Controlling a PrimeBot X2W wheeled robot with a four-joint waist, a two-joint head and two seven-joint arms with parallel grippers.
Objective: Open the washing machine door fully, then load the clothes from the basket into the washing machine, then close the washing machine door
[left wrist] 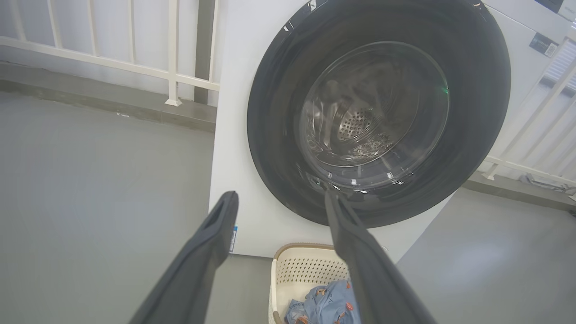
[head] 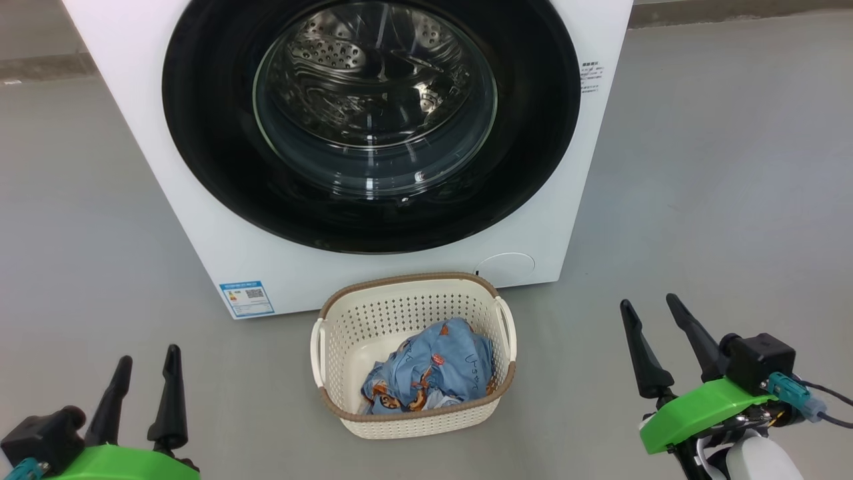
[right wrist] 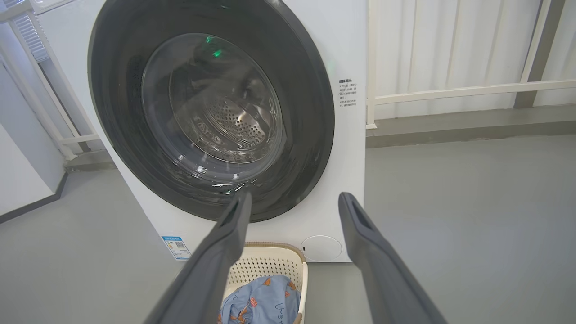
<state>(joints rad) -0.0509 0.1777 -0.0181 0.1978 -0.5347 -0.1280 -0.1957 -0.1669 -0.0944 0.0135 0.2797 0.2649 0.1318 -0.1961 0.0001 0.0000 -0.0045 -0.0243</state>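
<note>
The round black-rimmed glass door (head: 373, 120) is shut; light blue clothes (head: 433, 373) lie in the cream perforated basket (head: 406, 279) before it; left gripper (head: 150, 354) and right gripper (head: 648, 300) are spread, empty.

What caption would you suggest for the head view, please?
Before loading: the washing machine door shut, the clothes in the basket, left end effector and right end effector open.

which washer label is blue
The label at the washer's lower left corner, near the basket; the text label at upper right is plain grey print.
</note>
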